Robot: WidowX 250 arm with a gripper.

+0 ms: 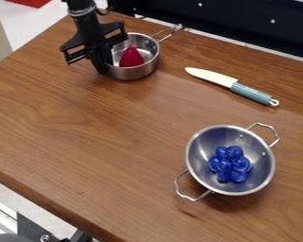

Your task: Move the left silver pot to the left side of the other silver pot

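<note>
My tool point(105, 64) is at the left wall of the left pot point(134, 72); how open, or whether gripping, I can't tell. That pot sits well apart from the other pot point(201, 165), so placing it alongside remains.

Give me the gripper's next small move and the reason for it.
Probably secure a hold on the pot's left rim before any lift: the gripper is down at that side of the long-handled silver pot, which sits at the table's far side, well away from the two-handled silver pot it should end up beside.
</note>
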